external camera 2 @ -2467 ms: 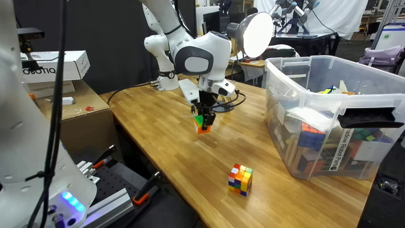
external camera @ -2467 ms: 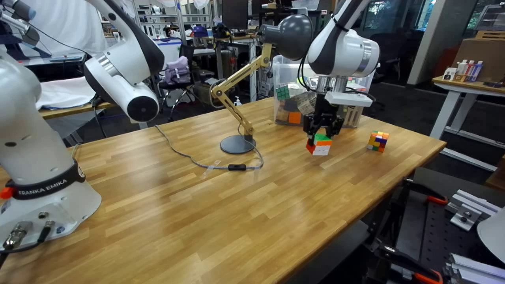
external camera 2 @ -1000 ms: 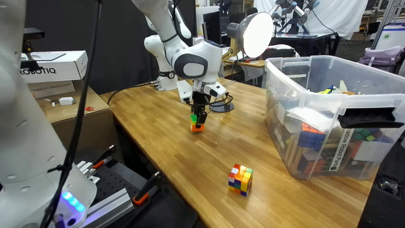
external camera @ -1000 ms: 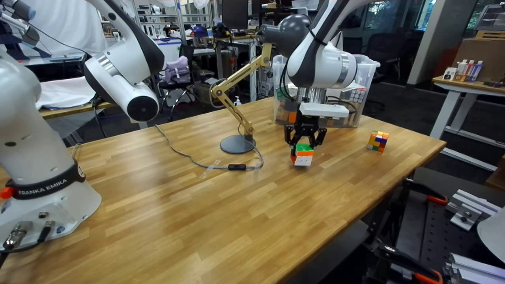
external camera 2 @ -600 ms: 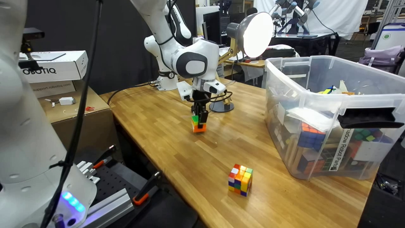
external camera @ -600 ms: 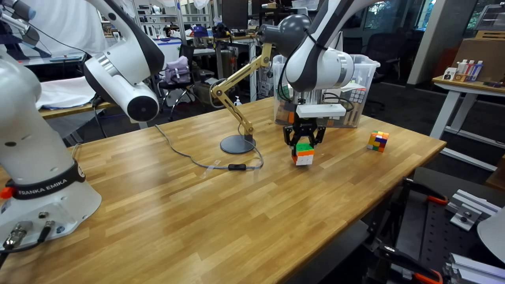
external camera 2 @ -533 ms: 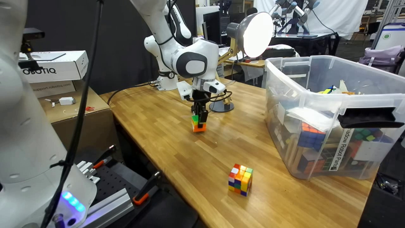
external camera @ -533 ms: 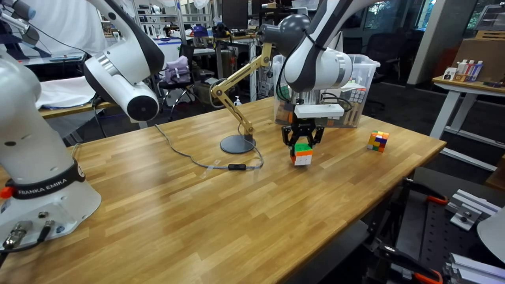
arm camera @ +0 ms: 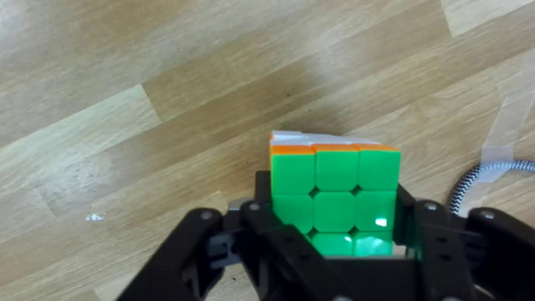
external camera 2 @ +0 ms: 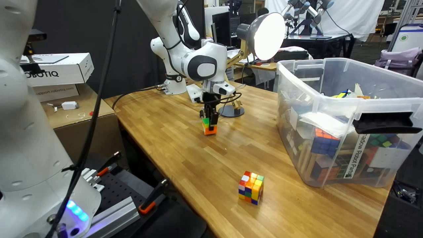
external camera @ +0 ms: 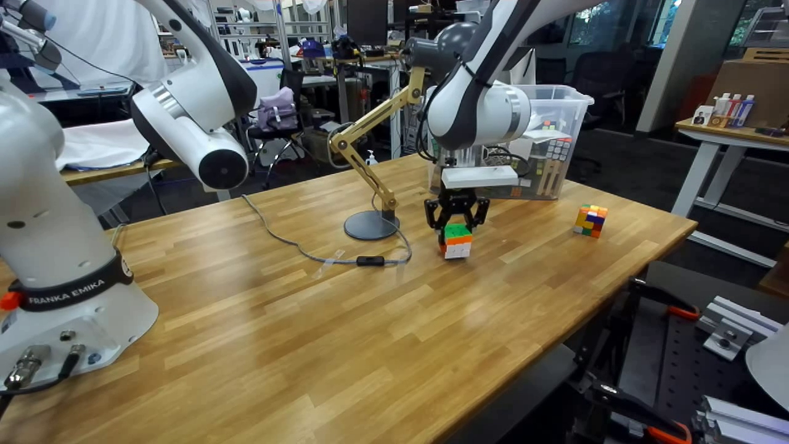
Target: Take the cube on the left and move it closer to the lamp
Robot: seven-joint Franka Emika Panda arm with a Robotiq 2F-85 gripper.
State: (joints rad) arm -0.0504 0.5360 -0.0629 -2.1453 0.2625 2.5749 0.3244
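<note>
Gripper pinches green-topped Rubik's cube by opposite sides, likely for a level set-down; held low, can't tell if touching the desk. Beyond, desk lamp, base near the cube but apart, presumably the placing goal

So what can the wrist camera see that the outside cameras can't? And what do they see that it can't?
Only the wrist view: the zigzag weave of the lamp's cord, and tiny dark specks on the table.

Only the exterior views: the lamp's round head, the mixed-up cube and the clear bin.

All share: the table, and the green-topped cube held in the claw.
</note>
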